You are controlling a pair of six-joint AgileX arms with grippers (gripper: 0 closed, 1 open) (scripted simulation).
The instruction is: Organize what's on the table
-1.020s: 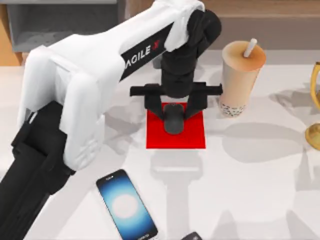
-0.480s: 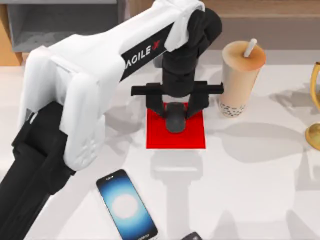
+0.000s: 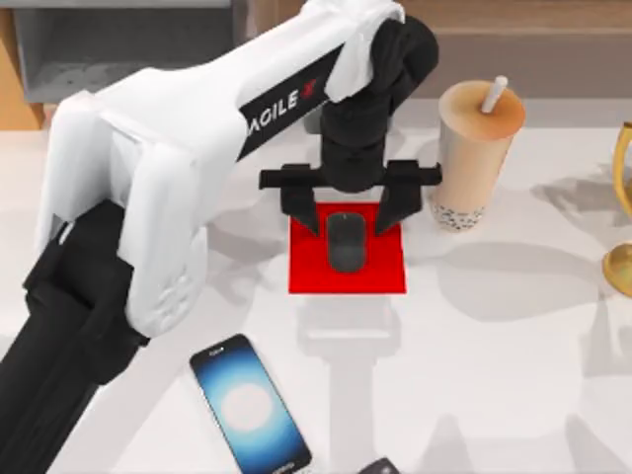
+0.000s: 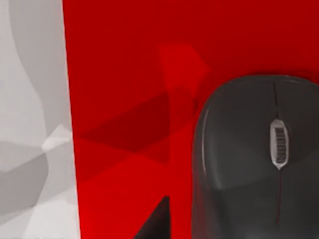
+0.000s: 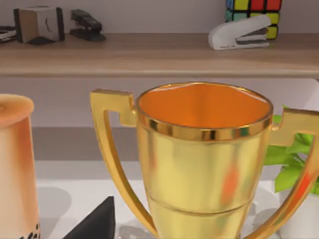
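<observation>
My left gripper (image 3: 348,212) is hanging right over the red mouse pad (image 3: 347,272), fingers spread wide and holding nothing. The dark grey mouse (image 3: 347,242) lies flat around the pad's middle, between the two fingertips but touching neither as far as I can see. In the left wrist view the mouse (image 4: 256,159) sits on the red pad (image 4: 129,99), scroll wheel visible, with a strip of white surface (image 4: 30,124) beside the pad's edge.

The pad lies around the middle of the surface (image 3: 513,375), a bit toward the far edge. Just beside it, on the right, stands a bubble tea cup (image 3: 474,158) with a straw. A phone (image 3: 250,405) lies screen-up near the near edge, well apart from the pad. A gold trophy (image 3: 622,212) stands at the right edge.

The right wrist view looks straight at that trophy (image 5: 202,164), with the tea cup (image 5: 17,164) off to one side, a green plant (image 5: 291,164) behind, and a shelf (image 5: 159,55) holding staplers and a puzzle cube. Can't tell whether my right gripper is clenched or released.
</observation>
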